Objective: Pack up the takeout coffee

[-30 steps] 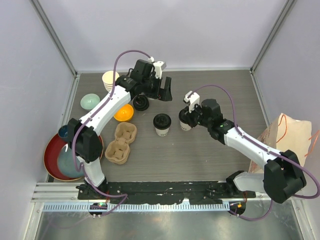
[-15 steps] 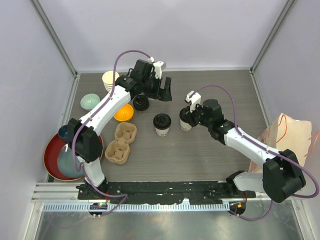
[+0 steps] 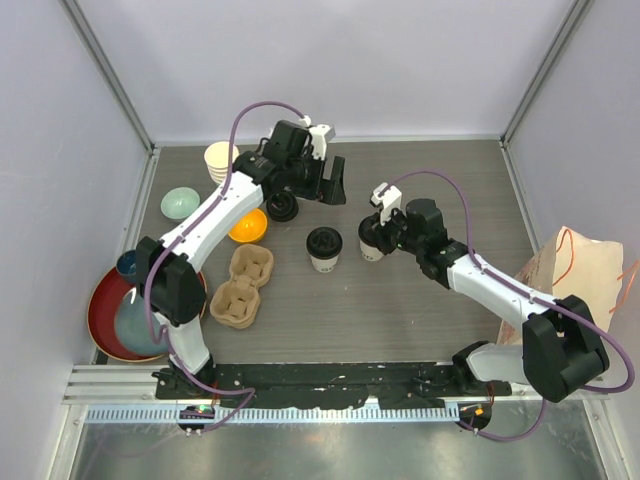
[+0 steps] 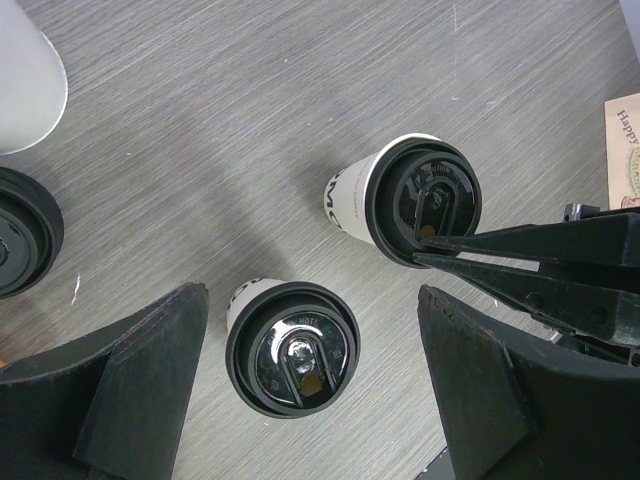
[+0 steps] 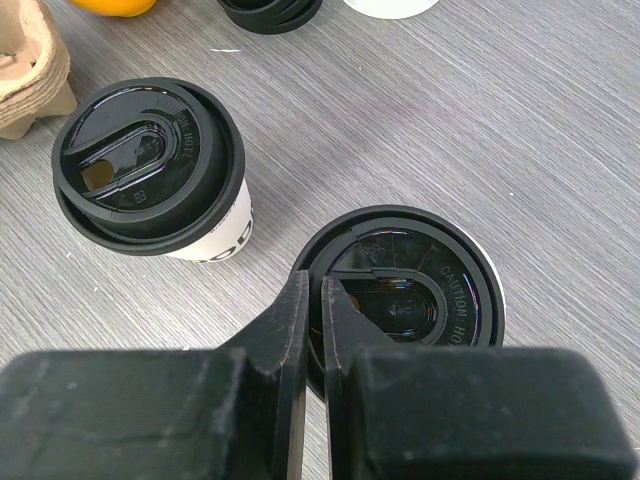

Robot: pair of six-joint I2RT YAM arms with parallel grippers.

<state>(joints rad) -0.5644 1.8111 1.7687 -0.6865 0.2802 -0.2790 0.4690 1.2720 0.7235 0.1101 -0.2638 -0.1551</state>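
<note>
Barely stirring in a second, the right gripper (image 5: 313, 285) holds closed jaws over the right cup (image 5: 430, 300); the left gripper (image 4: 310, 295), jaws open, waits; nothing packed.

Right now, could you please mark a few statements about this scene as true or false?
1. Both white paper cups with round black plastic lids, the left cup and the right cup, stand upright on the grey table. True.
2. The left gripper is shut on a cup. False: it is open, holding nothing.
3. The right gripper has its fingers nearly together above the right cup's lid. True.
4. A lidded cup sits in the brown cardboard carrier. False: its wells are empty.
</note>
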